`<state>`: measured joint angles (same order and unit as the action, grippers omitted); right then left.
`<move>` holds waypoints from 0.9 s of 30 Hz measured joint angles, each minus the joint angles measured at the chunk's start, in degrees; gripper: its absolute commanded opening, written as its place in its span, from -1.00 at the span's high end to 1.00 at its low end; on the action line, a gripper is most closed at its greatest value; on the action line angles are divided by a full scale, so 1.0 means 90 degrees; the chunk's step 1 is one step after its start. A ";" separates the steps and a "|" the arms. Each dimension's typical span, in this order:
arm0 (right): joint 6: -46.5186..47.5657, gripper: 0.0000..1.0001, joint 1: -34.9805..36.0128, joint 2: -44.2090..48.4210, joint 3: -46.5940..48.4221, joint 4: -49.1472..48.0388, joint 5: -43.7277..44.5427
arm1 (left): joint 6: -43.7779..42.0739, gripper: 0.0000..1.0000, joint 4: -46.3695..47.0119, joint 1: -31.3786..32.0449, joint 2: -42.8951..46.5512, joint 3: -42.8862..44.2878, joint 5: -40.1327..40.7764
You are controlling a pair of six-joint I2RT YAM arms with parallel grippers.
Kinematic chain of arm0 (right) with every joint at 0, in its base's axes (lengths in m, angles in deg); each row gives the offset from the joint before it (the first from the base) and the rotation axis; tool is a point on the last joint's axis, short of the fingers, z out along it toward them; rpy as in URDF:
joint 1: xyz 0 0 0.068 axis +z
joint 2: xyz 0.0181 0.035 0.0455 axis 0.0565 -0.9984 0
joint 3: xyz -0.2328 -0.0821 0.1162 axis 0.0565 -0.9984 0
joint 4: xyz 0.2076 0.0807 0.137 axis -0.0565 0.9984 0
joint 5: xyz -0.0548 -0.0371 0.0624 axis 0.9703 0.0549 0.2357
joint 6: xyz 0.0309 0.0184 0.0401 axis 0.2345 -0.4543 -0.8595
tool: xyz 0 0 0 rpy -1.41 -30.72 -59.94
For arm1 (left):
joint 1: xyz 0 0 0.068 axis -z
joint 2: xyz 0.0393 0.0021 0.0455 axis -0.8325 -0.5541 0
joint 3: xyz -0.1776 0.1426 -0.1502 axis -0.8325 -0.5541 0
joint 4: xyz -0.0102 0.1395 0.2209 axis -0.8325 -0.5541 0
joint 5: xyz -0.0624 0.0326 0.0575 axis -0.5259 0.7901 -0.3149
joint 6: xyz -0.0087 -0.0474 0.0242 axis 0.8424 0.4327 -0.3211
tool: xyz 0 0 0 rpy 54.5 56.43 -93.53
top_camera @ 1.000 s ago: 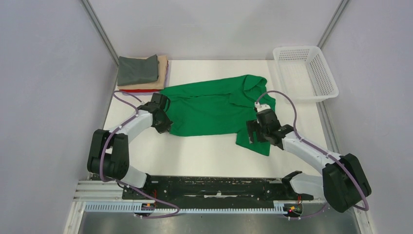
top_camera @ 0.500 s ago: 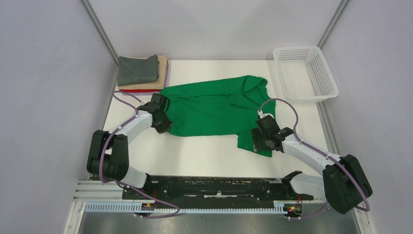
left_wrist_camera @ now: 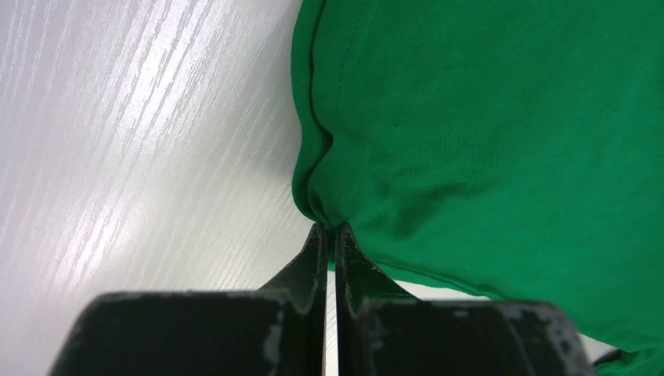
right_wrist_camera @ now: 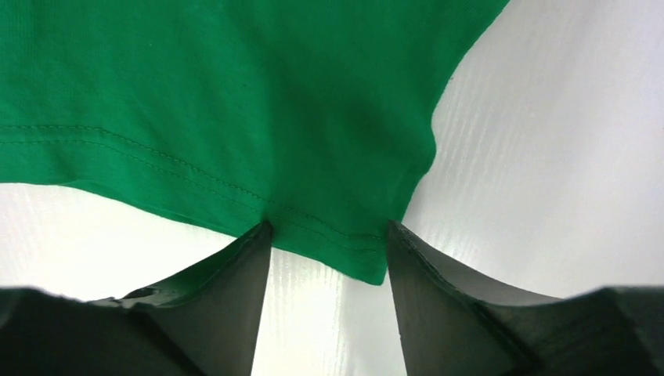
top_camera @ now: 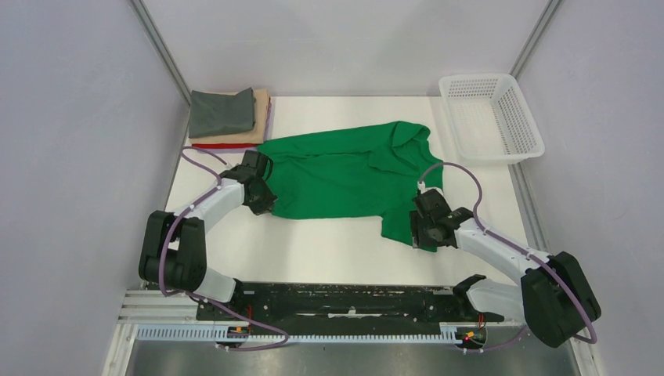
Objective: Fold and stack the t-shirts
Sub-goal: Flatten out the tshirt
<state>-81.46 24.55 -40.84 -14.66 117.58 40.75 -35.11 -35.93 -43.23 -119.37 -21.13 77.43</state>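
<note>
Two grippers: I saw both at the green t-shirt (top_camera: pixel 344 176)
Green t-shirt: lay spread just left of the basket (top_camera: pixel 526 129)
Left gripper (left_wrist_camera: pixel 329 231): pinched tight on its edge far from the basket
Right gripper (right_wrist_camera: pixel 329 235): fingers spread astride its hem corner nearer the basket
Folded t-shirts (top_camera: pixel 227 117): stacked well left of the basket

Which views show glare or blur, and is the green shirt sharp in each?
Left wrist: streaky glare on the table beside the green t-shirt, whose weave is sharp. Right wrist: milder sheen on the table, hem stitching crisp, the right tool dark and featureless. Top external: even light, soft shadows, no glare.
</note>
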 measured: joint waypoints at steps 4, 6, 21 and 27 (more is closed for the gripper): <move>-0.0155 0.22 -0.0022 0.0005 -0.0143 -0.0253 -0.0267 | 0.0000 0.96 0.0005 0.0000 0.0012 0.0000 0.0005; -0.0197 0.55 -0.0032 0.0032 -0.0221 -0.0359 -0.0340 | 0.0000 0.96 0.0002 0.0000 0.0017 0.0000 0.0005; 0.0301 1.00 -0.0068 0.0192 0.1185 -0.1914 0.0974 | 0.0000 0.96 0.0313 0.0017 0.1387 0.0622 -0.0041; 0.1207 1.00 -0.0170 0.0403 0.2800 -0.3436 0.1392 | -0.0284 0.96 0.0899 0.0017 0.2169 0.1921 0.0512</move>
<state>-70.59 23.02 -37.21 10.54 86.66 53.28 -37.66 -27.84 -43.07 -99.85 -3.84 82.04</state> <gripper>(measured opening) 0.012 0.044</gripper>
